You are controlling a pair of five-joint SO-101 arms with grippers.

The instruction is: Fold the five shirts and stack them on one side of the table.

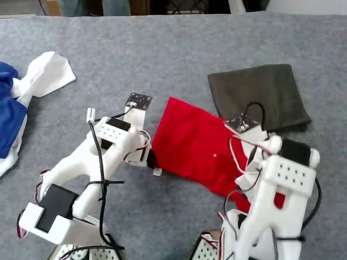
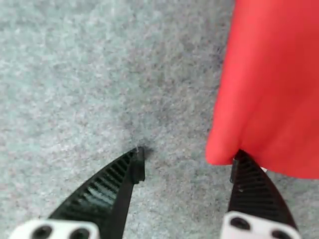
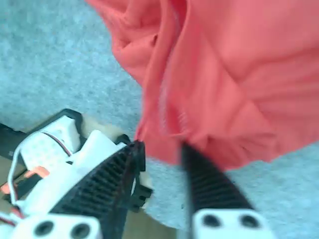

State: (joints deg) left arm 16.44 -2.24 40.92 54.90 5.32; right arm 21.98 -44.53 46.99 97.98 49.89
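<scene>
You are seemingly folding shirt two: your right claw (image 3: 162,149) is opening above the central red shirt (image 1: 190,143), your left claw (image 2: 189,153) gaping wide at its nine o'clock edge, the grey shirt (image 1: 257,95) lying folded at two, the blue shirt (image 1: 8,108) and white shirt (image 1: 46,73) waiting at nine

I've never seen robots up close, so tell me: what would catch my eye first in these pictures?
The bright red shirt lies in the middle of the grey table. The right claw is opening above its bunched near corner, and the open left claw sits at its opposite edge. Behind it a dark grey shirt lies folded, and a blue and white heap lies at the table's far left.
</scene>
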